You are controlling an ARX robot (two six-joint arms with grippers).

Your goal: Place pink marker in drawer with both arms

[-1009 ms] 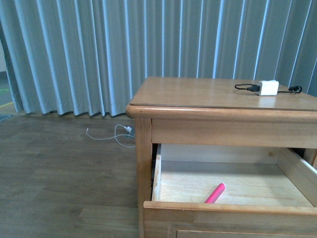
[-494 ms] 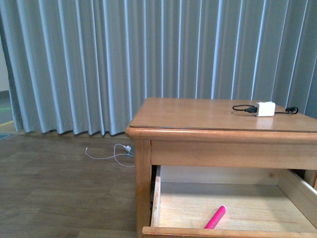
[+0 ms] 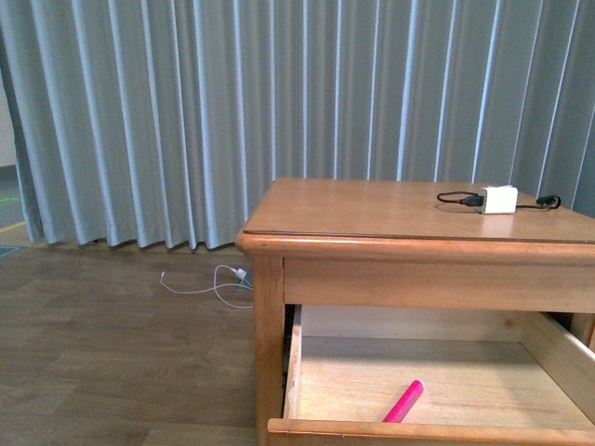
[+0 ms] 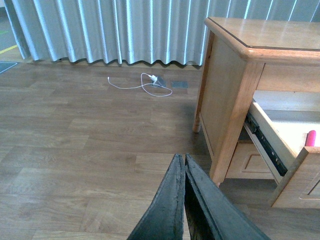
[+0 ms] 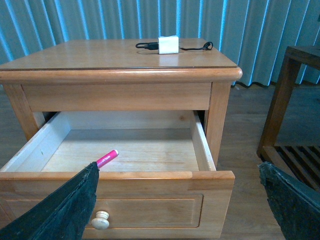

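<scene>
This looks like a room in a home, likely a bedroom: a low light-wood bedside counter with a pulled-out wooden drawer stands just ahead of the right tool, backed by floor-length grey-blue pleated curtains. A small white plug-in charger with a black cable lies on its top, and beyond the left tool a loose white cable trails over brown wood-plank flooring.
</scene>
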